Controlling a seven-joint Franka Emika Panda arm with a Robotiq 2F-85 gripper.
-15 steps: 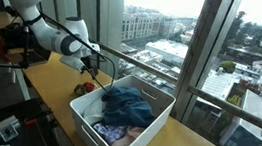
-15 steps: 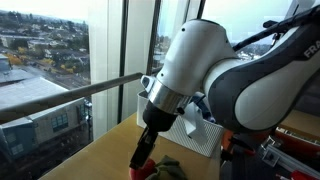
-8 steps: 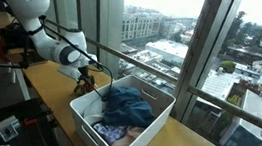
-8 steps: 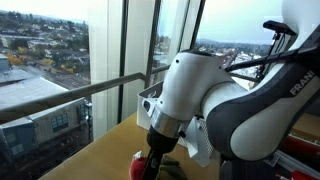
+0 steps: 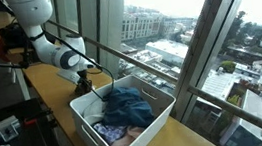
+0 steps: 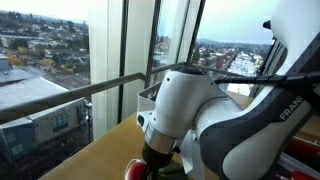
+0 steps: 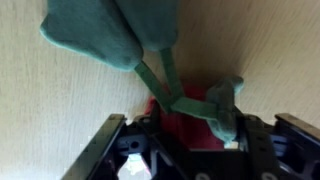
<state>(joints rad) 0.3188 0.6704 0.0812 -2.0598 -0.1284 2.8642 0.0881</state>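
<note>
Teal-green and red fabric piece [image 7: 140,40] lies on the pale wooden worktop [image 7: 40,110], near the white plastic basket [image 5: 143,130]. The end effector [image 7: 190,140] straddles its red part; whether it's pinching, I cannot tell. Grasp step, I'd say: next needs a firm pinch.

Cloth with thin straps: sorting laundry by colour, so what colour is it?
Teal green cloth; wrist view.
</note>
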